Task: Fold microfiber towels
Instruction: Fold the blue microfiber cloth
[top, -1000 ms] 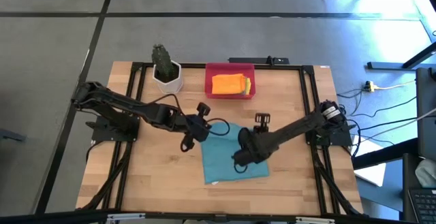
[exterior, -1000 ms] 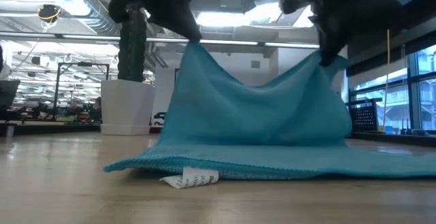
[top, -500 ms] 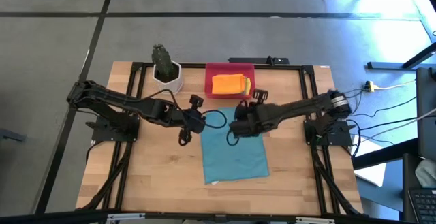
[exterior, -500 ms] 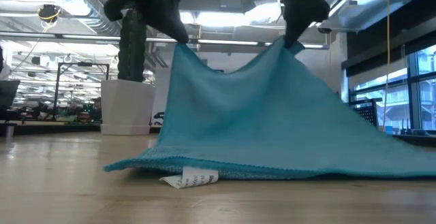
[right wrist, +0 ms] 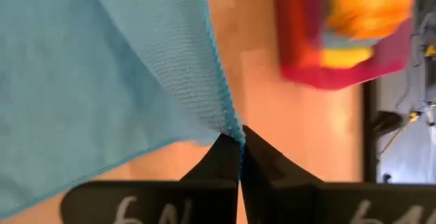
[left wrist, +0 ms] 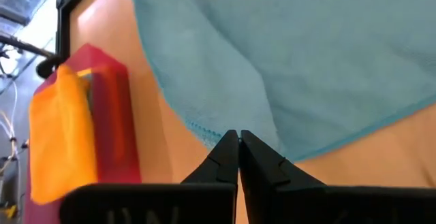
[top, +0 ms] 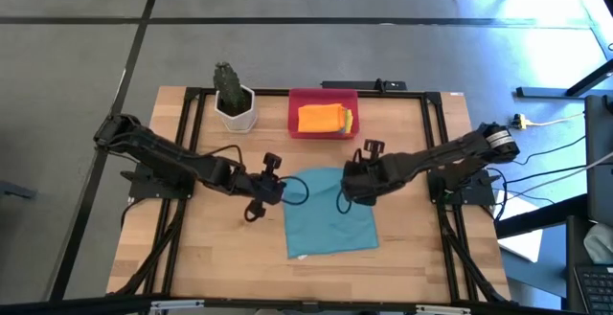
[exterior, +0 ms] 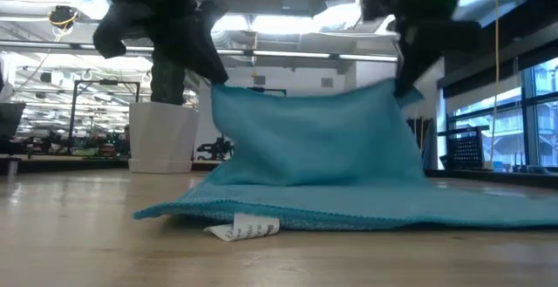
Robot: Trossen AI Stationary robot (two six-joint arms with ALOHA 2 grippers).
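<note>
Both pairs of jaws are pressed together, each pinching a corner of the teal-blue towel (top: 329, 212): in the left wrist view the left gripper (left wrist: 238, 142) has a corner of the hemmed edge caught right at its tips, and in the right wrist view the right gripper (right wrist: 240, 144) nips the opposite corner the same way. From the low view we see the near edge of the towel lying flat on the wooden table (exterior: 78, 248), its small white care label (exterior: 243, 229) sticking out toward the camera, while the far edge hangs up off the wood, stretched fairly taut between the two pinched corners. From above, the left gripper (top: 269, 187) and right gripper (top: 352, 183) sit at the far corners, with the cloth running from them toward the front of the table. We judge this to be the first fold of this towel in hand: the lifted far edge has not yet been laid over the near edge, so no crease is set. Farther back, the red tray (top: 324, 98) holds an orange towel (top: 319, 118) with a yellow towel (top: 347, 119) beside it, apparently already folded, though we cannot tell what else lies under them. Beside the tray stands a potted cactus (top: 233, 95). What seems left is to bring the held edge down, finish the folds, and stow the cloth.
</note>
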